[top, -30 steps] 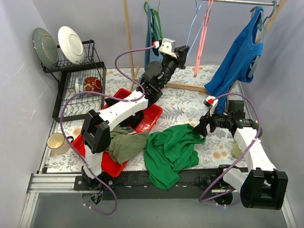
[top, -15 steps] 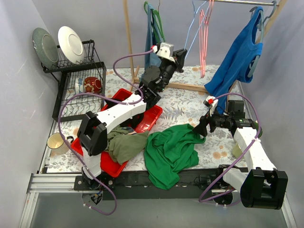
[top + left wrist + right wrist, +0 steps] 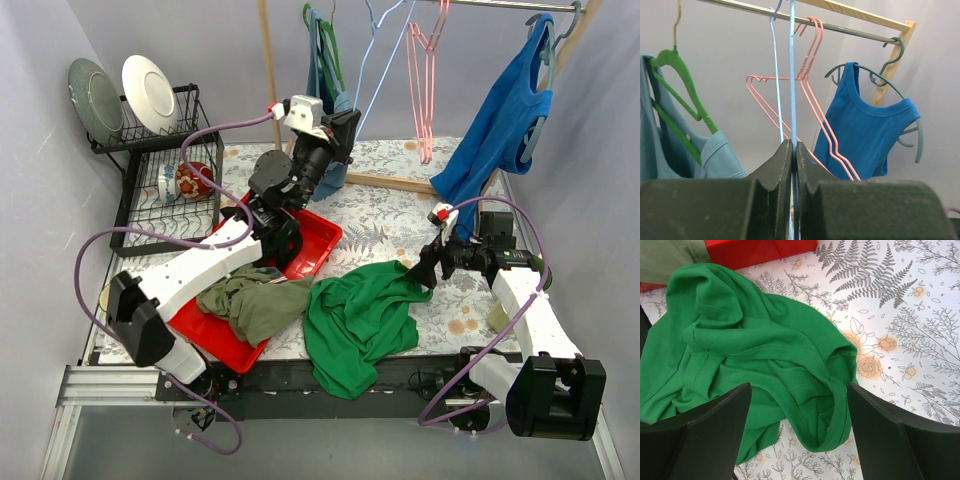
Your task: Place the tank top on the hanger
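L gripper [image 3: 794, 150] noted clamped on hanger [image 3: 792, 75] wire, raised behind red tray [image 3: 318, 243]. Tank top [image 3: 360, 320] found crumpled on table [image 3: 400, 212], just right of tray. R gripper [image 3: 799, 390] seen farther right of tray, jaws wide, nothing held; fabric fold viewed betw. them.

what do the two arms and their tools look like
The left arm and right arm both have white links, bulky black joints and a lilac cable looping alongside. Each wrist carries a small white box with a red mark. The left tool and right tool have flat matte-black fingers.
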Controlling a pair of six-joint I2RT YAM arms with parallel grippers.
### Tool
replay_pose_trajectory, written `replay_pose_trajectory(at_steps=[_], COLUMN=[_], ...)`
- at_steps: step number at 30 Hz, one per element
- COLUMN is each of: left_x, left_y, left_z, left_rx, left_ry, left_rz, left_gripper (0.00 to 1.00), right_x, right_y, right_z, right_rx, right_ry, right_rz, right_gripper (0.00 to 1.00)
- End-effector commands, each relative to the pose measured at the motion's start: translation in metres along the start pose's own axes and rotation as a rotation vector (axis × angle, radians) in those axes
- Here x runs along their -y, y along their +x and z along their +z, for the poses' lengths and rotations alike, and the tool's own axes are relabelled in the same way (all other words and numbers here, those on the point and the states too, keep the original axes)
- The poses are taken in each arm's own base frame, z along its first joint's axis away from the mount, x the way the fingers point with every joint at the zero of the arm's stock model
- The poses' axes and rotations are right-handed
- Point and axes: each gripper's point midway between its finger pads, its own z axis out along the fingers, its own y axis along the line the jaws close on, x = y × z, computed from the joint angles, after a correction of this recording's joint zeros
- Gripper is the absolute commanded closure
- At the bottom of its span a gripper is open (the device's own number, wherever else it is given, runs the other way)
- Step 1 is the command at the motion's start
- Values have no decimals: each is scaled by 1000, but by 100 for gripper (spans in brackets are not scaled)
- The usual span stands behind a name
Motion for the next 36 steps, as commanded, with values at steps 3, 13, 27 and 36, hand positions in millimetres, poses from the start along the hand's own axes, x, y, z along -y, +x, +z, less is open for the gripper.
replay_pose_trajectory(at_steps=[3,13,27,36], left_x=[1,-4,30,62], left_y=[-21,-31,-26,19], left_z=[-38,-131,-288,-324], left_rx=[-102,-296,-584,-740], left_ry=[16,88,406,605], left_rz=[2,44,-110,-275], left_gripper=[100,100,100,100], right_x=[-18,-48,-94,-142], right_y=[-8,-18,-142,-193], right_z=[-3,-13,-97,-119], right_rx=[32,59,139,282], right_ry=[-102,-244,-173,-277], right_rz=[-41,-87,-482,-535], right_gripper=[15,15,12,8])
